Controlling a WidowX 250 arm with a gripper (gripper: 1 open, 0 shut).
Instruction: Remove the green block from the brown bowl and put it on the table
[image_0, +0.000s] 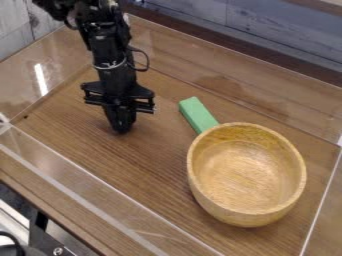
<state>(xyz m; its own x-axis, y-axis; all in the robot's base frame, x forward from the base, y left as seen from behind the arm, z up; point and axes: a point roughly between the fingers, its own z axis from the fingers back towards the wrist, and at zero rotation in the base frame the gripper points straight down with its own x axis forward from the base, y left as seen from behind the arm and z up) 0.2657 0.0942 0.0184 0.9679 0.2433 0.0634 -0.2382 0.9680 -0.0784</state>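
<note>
The green block (198, 114) lies flat on the table (80, 170), its lower end touching or just behind the far-left rim of the brown bowl (247, 172). The bowl is empty inside. My gripper (120, 125) points straight down to the left of the block, about a block's length away from it, with its tips at or just above the tabletop. The dark fingers merge into one narrow mass, so I cannot make out a gap between them. Nothing shows between the fingers.
Low clear acrylic walls (40, 75) run along the table's edges, and the near one (107, 195) crosses the front. A grey surface lies beyond the far wall.
</note>
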